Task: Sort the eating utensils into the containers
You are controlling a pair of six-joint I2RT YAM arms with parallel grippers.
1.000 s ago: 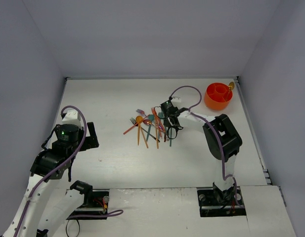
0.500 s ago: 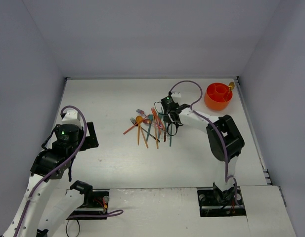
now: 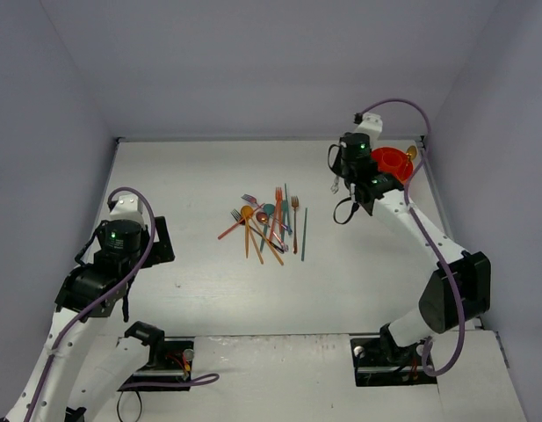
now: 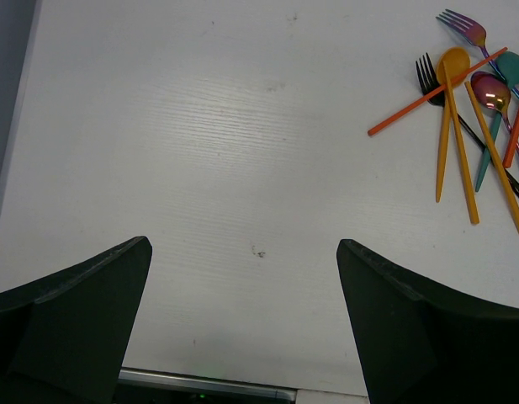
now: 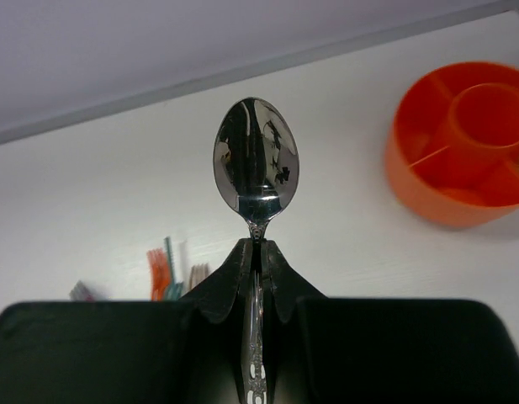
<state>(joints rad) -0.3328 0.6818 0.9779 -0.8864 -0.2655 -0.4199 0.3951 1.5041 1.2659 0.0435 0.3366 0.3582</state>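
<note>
The eating utensils (image 3: 269, 224) lie in a loose pile mid-table: forks, spoons and sticks in orange, teal, purple and gold. Part of the pile shows in the left wrist view (image 4: 471, 126) and behind my fingers in the right wrist view (image 5: 162, 265). My right gripper (image 5: 257, 244) is shut on a silver spoon (image 5: 256, 164), bowl up, held in the air just left of the orange divided holder (image 5: 448, 198). In the top view this gripper (image 3: 335, 165) is beside the holder (image 3: 395, 162). My left gripper (image 4: 242, 244) is open and empty over bare table, left of the pile.
A gold utensil (image 3: 411, 152) stands in the holder at its far right rim. The holder sits in the table's back right corner by the walls. My left arm (image 3: 121, 242) hangs over the left side of the table.
My right gripper has risen from the pile and swung back and right to the orange holder, carrying the silver spoon. The left arm has not moved.
</note>
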